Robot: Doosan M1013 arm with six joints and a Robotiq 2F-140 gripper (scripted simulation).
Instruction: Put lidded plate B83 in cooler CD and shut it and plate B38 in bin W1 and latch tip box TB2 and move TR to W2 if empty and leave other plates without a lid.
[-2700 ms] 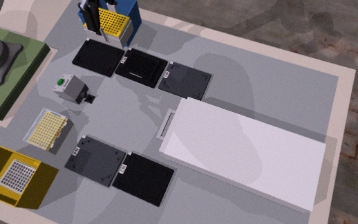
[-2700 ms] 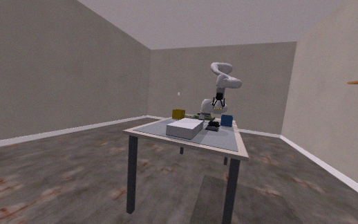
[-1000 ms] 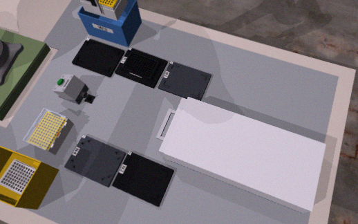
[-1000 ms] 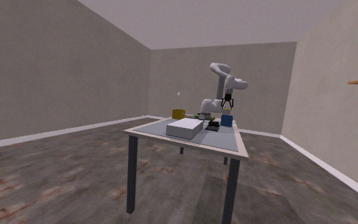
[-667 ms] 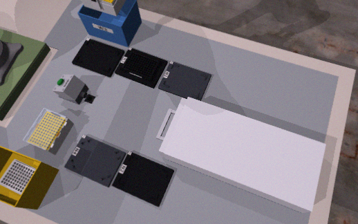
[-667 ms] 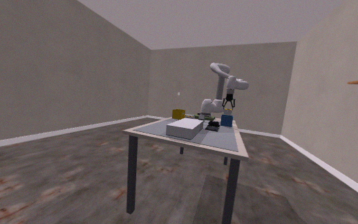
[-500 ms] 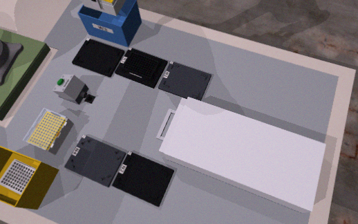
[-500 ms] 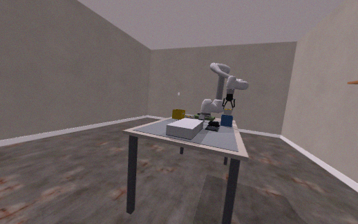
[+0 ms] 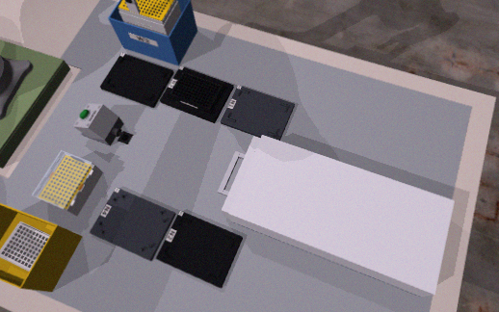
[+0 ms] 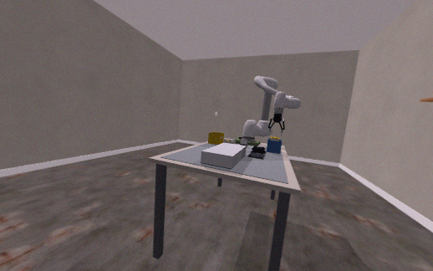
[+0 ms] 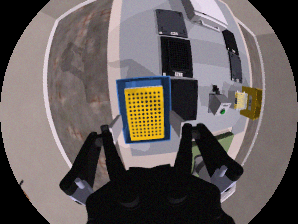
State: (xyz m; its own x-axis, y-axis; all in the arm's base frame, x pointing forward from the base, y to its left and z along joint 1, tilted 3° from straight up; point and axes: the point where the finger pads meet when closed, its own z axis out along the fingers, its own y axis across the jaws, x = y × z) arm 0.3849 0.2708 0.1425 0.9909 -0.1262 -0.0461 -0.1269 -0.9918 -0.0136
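Note:
The tip rack [image 9: 149,11], grey with a yellow gridded top, is dropping into the blue bin [image 9: 155,35] at the far left corner of the bench. In the wrist view the rack [image 11: 145,112] appears within the bin's blue rim [image 11: 121,112], below my gripper [image 11: 145,119]. The fingers stand spread and clear of the rack, so the gripper is open and empty. The gripper also shows in the exterior view [image 10: 277,124], above the blue bin [image 10: 274,145]. A white gridded plate [image 9: 23,245] lies in the yellow bin [image 9: 39,257]. The white cooler [image 9: 337,212] is shut. The clear plate is not in view.
The tip box [image 9: 67,182] with a yellow insert sits on the mat between the DONE key box [image 9: 98,124] and the yellow bin. Five dark nests lie in two rows; the middle far one [image 9: 196,93] has a gridded top. The arm's green base [image 9: 24,96] is at the left.

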